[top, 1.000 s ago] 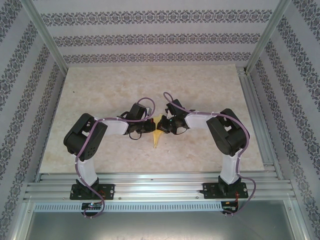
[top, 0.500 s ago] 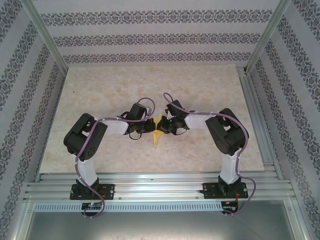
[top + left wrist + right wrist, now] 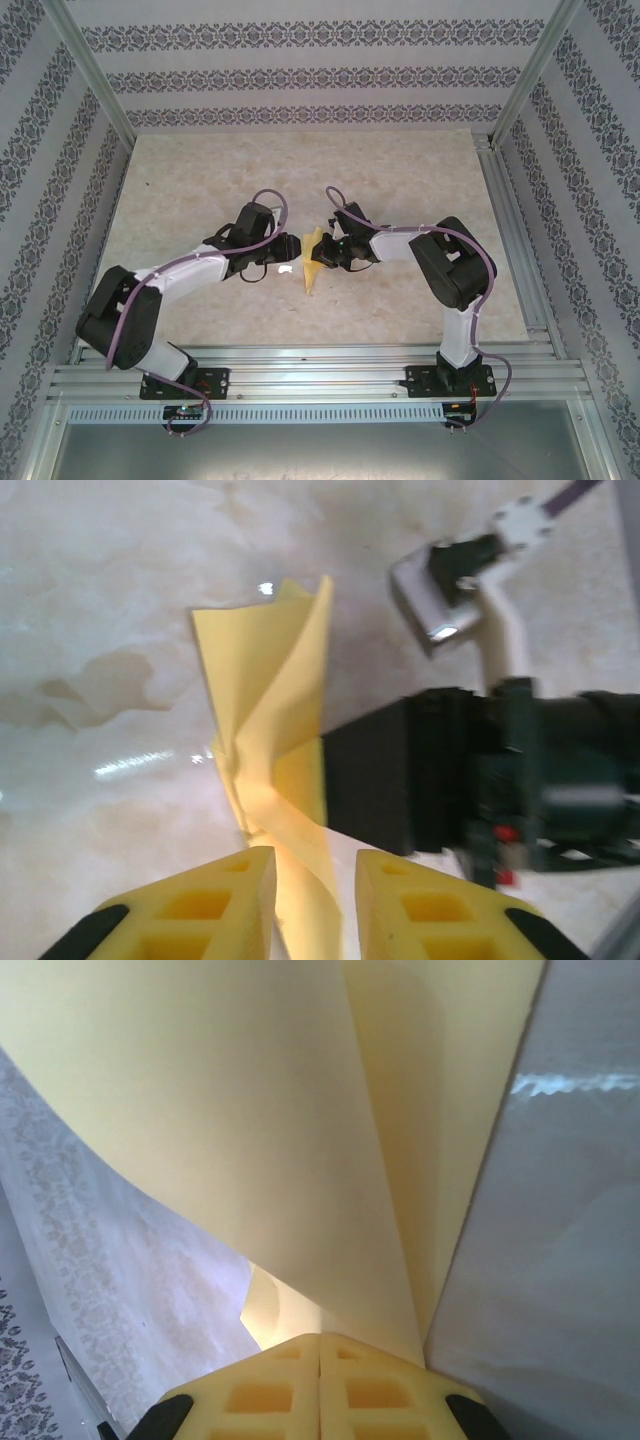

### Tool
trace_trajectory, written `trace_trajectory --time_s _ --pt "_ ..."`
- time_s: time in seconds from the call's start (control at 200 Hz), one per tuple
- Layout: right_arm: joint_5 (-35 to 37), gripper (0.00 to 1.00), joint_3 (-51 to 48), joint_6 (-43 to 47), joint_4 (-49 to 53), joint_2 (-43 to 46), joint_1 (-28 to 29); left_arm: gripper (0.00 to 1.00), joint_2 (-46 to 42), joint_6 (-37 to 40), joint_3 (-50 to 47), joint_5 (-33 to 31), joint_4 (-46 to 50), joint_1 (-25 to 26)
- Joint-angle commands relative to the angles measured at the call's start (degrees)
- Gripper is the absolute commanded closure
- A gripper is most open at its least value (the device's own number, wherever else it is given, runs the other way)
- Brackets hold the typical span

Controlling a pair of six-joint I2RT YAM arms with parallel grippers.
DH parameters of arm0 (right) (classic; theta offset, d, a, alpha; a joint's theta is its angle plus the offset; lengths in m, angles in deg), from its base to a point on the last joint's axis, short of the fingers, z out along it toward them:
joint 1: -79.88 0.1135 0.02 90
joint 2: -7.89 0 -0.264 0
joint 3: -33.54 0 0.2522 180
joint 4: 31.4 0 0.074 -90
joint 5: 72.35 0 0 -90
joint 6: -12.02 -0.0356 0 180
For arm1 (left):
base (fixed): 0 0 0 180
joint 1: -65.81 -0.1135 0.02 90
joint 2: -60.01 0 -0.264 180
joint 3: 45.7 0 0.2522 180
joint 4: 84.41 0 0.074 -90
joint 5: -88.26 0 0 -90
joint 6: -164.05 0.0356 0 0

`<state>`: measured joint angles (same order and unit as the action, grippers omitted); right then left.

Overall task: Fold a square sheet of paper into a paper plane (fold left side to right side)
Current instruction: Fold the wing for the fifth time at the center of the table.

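On the marble table (image 3: 400, 170), a little toward 6 o'clock from its middle, lies the paper plane (image 3: 313, 272), a creased mustard-yellow dart. Its narrow tip points to 6 o'clock and its wider, raised end is at 12 o'clock. The two arms reach in from either side and meet over it.

The left gripper (image 3: 296, 247) sits at 9 o'clock of the paper. In its wrist view, the yellow pads (image 3: 200, 900) stand a narrow gap apart, and a strip of the paper runs along that gap. I cannot tell whether either pad touches the strip. Beyond the pads, the paper rises in loose, uneven folds, with one flap standing up toward 12 o'clock.

The right gripper (image 3: 328, 252) sits at 3 o'clock of the paper. In its wrist view, its pads are pressed flat together, with no gap, pinching the paper's edge. From the pinch, the sheet curves up and away in two layers. In the left wrist view, the black body of the right gripper butts against the paper's side at 3 o'clock.
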<state>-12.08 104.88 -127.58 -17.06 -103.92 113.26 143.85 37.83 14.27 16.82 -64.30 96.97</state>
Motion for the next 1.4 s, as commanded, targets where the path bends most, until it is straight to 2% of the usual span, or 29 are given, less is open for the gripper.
trace_trajectory --time_s 0.0,0.065,0.155,0.315,0.555,0.869,1.109,1.394 --pt "2.8 0.94 -1.9 0.8 4.7 -3.1 0.6 0.78 -1.7 -0.9 -3.2 8.6 -4.2 1.1" --pt "2.8 0.94 -1.9 0.9 4.7 -3.0 0.6 0.80 -1.0 -2.3 -3.9 11.2 -7.9 3.4" --pt "2.7 0.94 -1.6 0.9 5.0 -3.1 0.6 0.83 1.0 -4.2 -4.2 11.5 -11.8 5.9" --pt "2.7 0.94 -1.3 1.0 5.2 -3.1 0.7 0.91 4.4 -8.5 -6.3 9.1 -18.0 6.6" --pt "2.8 0.94 -1.2 1.0 5.3 -3.0 0.7 0.93 11.1 -10.7 -4.5 8.8 -21.5 8.7" --pt "2.7 0.94 -1.1 1.1 5.3 -3.2 0.7 0.92 14.4 -10.0 -1.8 5.4 -18.4 9.8" --pt "3.4 0.94 -0.6 1.8 6.6 -3.0 0.7 0.92 12.4 -8.0 -2.8 2.3 -13.0 9.9" --pt "3.8 0.94 -0.1 2.3 7.4 -3.0 0.6 0.92 13.4 -8.5 -5.7 4.0 -14.6 9.9"
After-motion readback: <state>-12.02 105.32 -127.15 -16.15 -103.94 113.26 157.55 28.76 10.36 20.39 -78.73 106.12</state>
